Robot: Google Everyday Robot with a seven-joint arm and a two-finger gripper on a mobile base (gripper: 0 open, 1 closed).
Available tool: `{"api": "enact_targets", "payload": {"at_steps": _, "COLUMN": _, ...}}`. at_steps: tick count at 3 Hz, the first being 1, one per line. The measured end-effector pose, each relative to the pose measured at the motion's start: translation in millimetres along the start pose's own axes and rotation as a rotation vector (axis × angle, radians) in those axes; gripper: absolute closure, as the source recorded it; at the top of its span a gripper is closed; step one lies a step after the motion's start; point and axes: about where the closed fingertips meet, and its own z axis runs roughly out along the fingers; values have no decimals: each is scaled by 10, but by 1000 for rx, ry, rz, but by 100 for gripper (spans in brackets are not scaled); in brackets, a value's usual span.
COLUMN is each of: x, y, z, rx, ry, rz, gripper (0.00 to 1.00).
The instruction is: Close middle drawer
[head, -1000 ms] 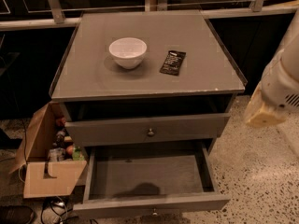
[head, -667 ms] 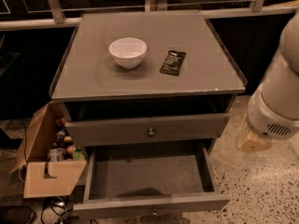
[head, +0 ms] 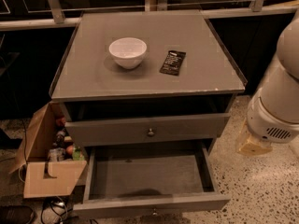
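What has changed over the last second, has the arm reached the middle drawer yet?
Not yet. The arm has swung lower, carrying the gripper down and slightly left, beside the right side of the cabinet. It touches nothing. The middle drawer stays pulled far out; the white bowl and black packet sit unmoved on top.

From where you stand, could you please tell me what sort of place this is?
Probably an office or lab corner: a grey drawer cabinet against a railing, a cardboard box of oddments on speckled terrazzo floor. The gripper hangs right of the open middle drawer.
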Motion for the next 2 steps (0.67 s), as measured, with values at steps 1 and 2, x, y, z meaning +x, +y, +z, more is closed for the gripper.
{"api": "enact_targets", "payload": {"at_steps": 1, "x": 4, "y": 191, "z": 397, "rx": -78, "ry": 2, "rz": 35, "gripper": 100}}
{"api": "enact_targets", "payload": {"at_steps": 2, "x": -22, "y": 524, "z": 1139, "rx": -221, "ry": 19, "rz": 93, "gripper": 100}}
